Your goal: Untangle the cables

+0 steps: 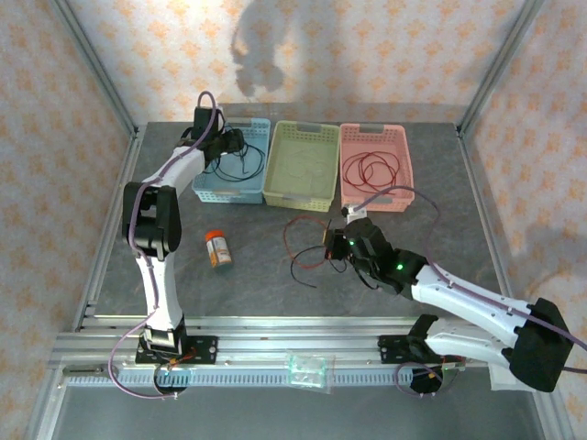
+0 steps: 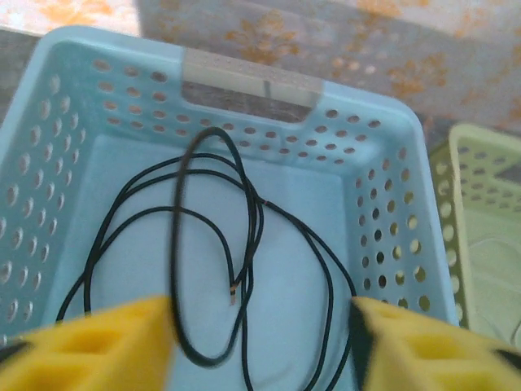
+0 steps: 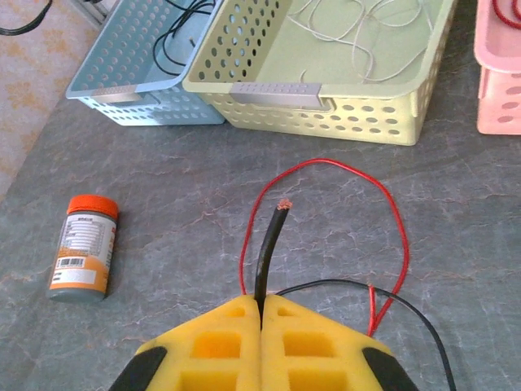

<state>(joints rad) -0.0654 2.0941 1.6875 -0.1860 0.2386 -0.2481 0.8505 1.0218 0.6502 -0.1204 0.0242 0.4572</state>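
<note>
Left gripper (image 2: 260,326) spread wide above coiled black cable (image 2: 254,213) in blue basket (image 2: 392,163), gripping nothing, right gripper (image 3: 260,314) clamped on loose black cable (image 3: 267,252), red cable (image 3: 394,208) looped on table (image 3: 175,175) beyond

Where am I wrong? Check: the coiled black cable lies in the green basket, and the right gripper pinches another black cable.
The coiled black cable lies in the blue basket, not green, per the left wrist view; the right gripper does pinch another black cable.

blue basket (image 2: 383,204): glossy plastic | black cable (image 3: 267,252): smooth sheath | table (image 3: 179,187): matt
</note>
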